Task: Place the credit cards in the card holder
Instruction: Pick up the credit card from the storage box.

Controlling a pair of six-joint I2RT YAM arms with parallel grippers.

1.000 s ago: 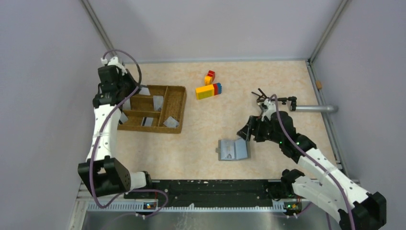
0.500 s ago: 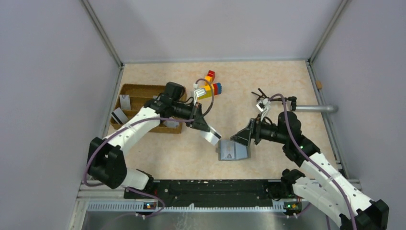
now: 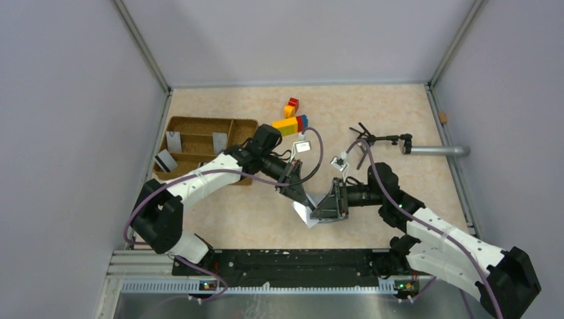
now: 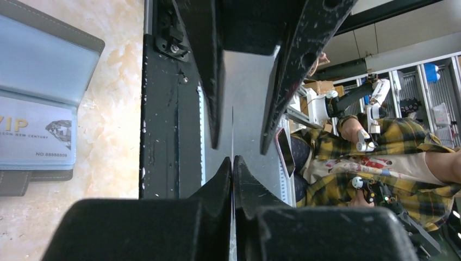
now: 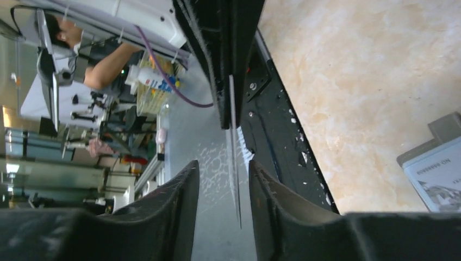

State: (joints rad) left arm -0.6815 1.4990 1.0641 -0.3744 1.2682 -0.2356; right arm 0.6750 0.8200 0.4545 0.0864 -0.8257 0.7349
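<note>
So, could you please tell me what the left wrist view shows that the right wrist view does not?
Left wrist only: the card holder's bare grey-blue panel and the VIP print on its stored card. Right wrist only: a purple cable. Both: the credit card edge-on, pinched by the left fingers, between the spread right fingers.

Pale lilac walls [image 3: 299, 33] enclosing marbled beige tabletop [image 3: 372, 106]; aluminium posts [image 3: 140, 40] running up corners; workshop shelving [image 4: 429, 70] showing beyond table edge; light falling evenly.

The left wrist view's edge cuts off the card holder [image 4: 41, 70].
</note>
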